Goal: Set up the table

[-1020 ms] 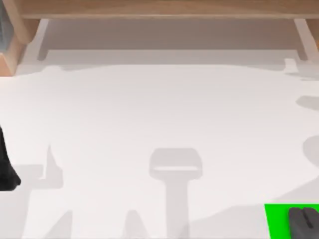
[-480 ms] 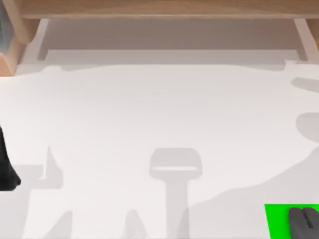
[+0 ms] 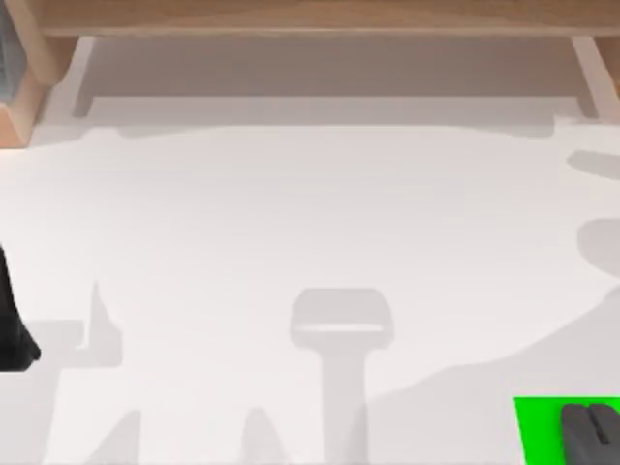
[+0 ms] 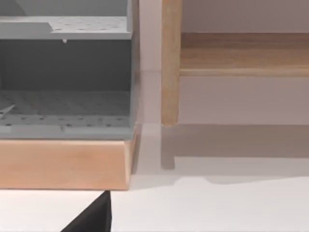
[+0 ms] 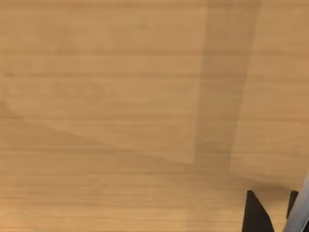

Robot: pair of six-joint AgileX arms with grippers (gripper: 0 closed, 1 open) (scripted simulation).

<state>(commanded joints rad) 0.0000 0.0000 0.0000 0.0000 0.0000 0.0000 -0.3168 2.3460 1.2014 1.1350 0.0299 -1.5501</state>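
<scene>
Table (image 3: 291, 223) takes up nearly the whole top view: white matte surface, raised tan wooden shelf (image 3: 310, 15) along the far edge, nothing laid out on the white surface yet. The single marker on it is a green square patch (image 3: 542, 426) at the near right corner, with a dark grey object (image 3: 589, 433) sitting on it; can't tell what that object is. Judging by this, setup is barely started, if at all: no place settings visible, everything is left to do. Left arm (image 3: 12, 329) is a dark shape at the table's left edge; its wrist view faces a grey perforated rack (image 4: 65, 111) on a wooden base (image 4: 63, 164), jaw state can't be told. Right gripper (image 5: 270, 212) shows dark fingertips (image 5: 253, 215) over plain wood surface (image 5: 120, 96); open or closed, can't tell either.
</scene>
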